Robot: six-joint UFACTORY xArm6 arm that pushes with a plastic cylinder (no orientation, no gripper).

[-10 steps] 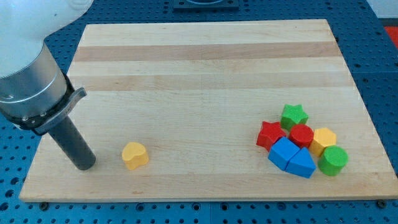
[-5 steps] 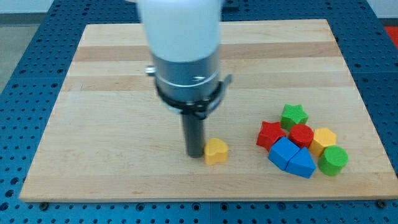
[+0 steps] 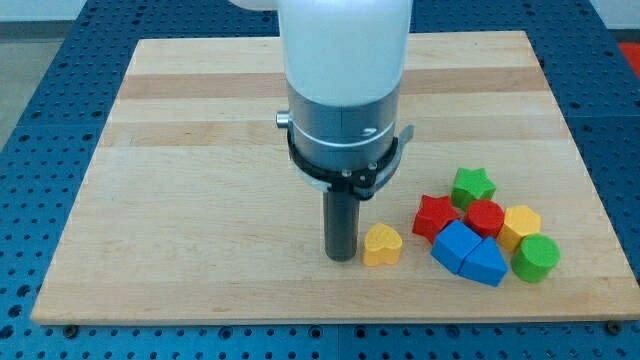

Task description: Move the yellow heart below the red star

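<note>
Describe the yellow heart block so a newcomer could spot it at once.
Start at the pale wooden board and find the dark rod hanging over its middle. The rod's end, my tip, rests near the view's bottom edge, and the yellow heart-shaped block sits right against its right side. It stands alone, left of the red star block and the cluster behind it, whose only other yellow piece is an angular yellow block.

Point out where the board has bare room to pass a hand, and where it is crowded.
Bare: the whole stretch from my tip to the board's left edge, and the band along the view's top. Crowded: lower right, where the red star, green star, red cylinder, blue blocks, yellow hexagon and green cylinder cluster. The yellow heart sits against my tip's right.
</note>
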